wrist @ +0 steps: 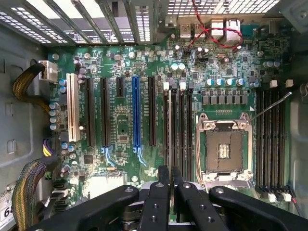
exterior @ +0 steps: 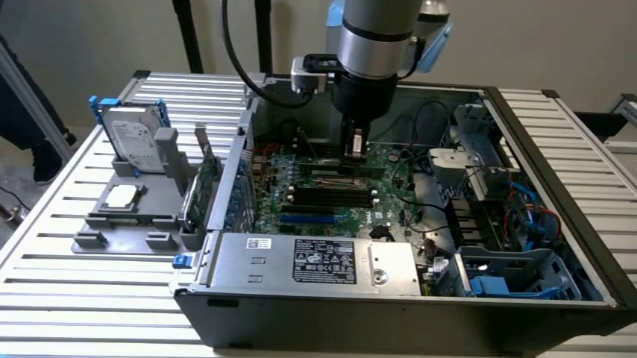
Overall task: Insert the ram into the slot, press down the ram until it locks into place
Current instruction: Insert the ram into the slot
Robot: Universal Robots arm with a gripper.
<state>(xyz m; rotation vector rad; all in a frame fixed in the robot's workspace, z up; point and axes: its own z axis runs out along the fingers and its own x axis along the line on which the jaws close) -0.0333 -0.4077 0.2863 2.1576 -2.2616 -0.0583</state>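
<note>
Slatted metal surface (exterior: 60,253) carries an open computer case (exterior: 398,321), with a pale wall behind it. The arm (exterior: 377,33) reaches down into the case, its jaws low over the green motherboard (exterior: 386,165); in the exterior view the arm's own bulk hides how they stand. In the wrist view the two black fingers (wrist: 163,180) sit close together with a narrow gap. A thin pale line runs out of that gap: the ram (wrist: 169,130) seen edge-on, so the jaws are closed on it. Its chips and faces are hidden at this angle.

The ram lies along the slot (wrist: 166,120), at the edge of four parallel black sockets straight ahead of the jaws. Whether its lower edge sits in the slot or just above it cannot be told, and the fingers cover the near-end clips. To one side of the jaws is the square silver CPU socket (wrist: 224,144); to the other, a long blue slot (wrist: 136,115).

Well away from the jaws, outside the case, a grey fixture (exterior: 110,224) holds a hard drive (exterior: 137,138) and an upright green card (exterior: 207,186), the card partly hidden by the case wall.
</note>
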